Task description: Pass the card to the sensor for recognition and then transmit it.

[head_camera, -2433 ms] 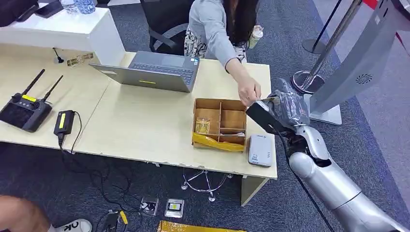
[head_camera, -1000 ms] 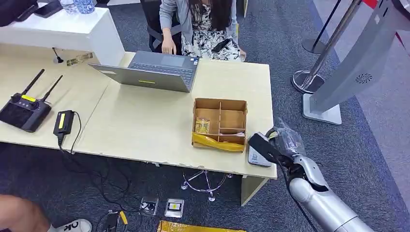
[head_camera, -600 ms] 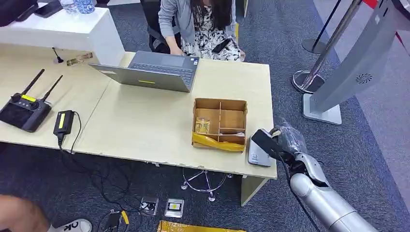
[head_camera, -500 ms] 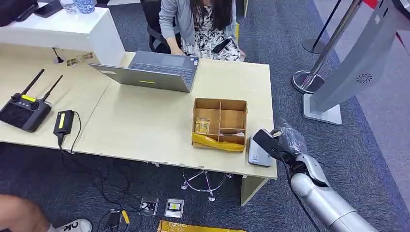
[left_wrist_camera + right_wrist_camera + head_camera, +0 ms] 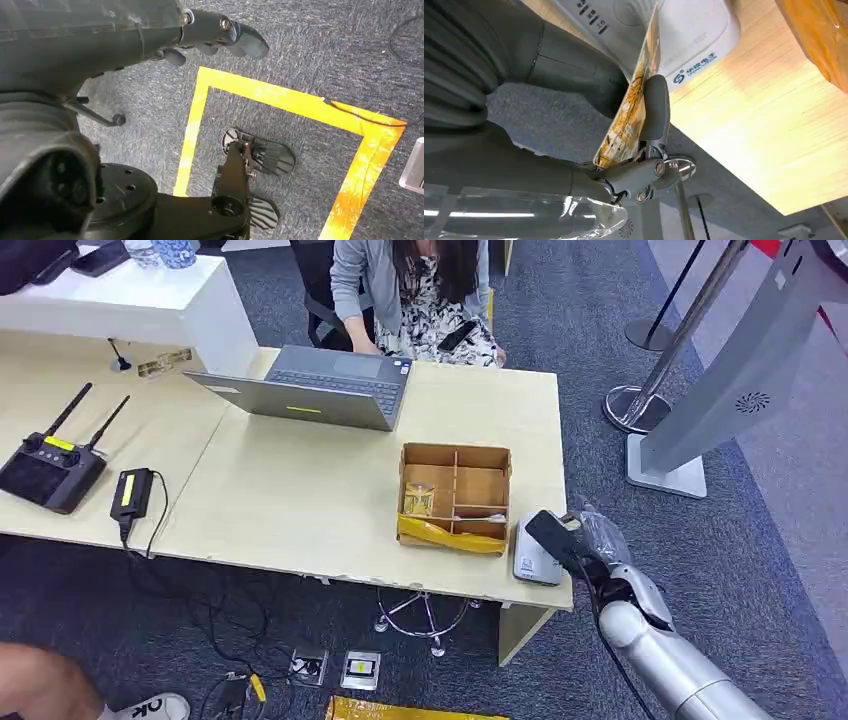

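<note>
Card is pinched on edge between thumb and finger of the right hand, held just above the white sensor at the desk corner, presumably so it can be read. Left hand hangs over the floor, fingers loosely apart, holding nothing.

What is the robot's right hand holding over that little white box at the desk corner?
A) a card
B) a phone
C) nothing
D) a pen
A: the right hand pinches a card between thumb and finger, with its edge over the white sensor.
</note>
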Available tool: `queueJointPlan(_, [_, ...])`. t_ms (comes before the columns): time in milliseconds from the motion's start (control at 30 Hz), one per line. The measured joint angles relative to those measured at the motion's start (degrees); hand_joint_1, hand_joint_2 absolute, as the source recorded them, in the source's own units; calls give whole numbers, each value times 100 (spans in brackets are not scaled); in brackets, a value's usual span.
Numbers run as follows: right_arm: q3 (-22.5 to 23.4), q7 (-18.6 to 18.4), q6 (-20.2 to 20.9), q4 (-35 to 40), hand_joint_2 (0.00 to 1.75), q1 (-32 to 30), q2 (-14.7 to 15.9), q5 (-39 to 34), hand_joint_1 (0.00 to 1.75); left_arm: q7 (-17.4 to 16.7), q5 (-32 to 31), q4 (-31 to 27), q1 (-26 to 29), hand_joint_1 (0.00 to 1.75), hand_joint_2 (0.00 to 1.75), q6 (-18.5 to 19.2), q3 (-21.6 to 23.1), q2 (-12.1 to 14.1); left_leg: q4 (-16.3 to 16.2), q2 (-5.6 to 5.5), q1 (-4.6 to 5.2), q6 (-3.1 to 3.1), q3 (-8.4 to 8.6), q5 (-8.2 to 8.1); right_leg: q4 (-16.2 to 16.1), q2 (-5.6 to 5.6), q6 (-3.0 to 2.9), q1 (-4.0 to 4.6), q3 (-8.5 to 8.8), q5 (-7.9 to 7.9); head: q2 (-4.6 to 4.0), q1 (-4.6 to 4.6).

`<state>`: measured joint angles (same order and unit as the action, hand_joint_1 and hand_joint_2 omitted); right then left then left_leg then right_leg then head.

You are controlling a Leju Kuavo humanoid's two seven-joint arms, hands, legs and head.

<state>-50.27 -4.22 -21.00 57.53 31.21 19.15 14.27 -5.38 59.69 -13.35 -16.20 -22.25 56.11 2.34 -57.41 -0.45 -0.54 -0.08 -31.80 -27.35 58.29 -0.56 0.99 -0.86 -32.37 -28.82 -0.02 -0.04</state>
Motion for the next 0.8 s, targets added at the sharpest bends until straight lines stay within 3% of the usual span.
queueJointPlan(800, [20, 649, -376, -171, 175, -152, -50, -853, 175, 129, 166, 0, 55, 0, 0, -46, -2, 17, 0, 0, 0, 0, 1, 0, 0, 2, 0, 0, 1, 0, 0, 0])
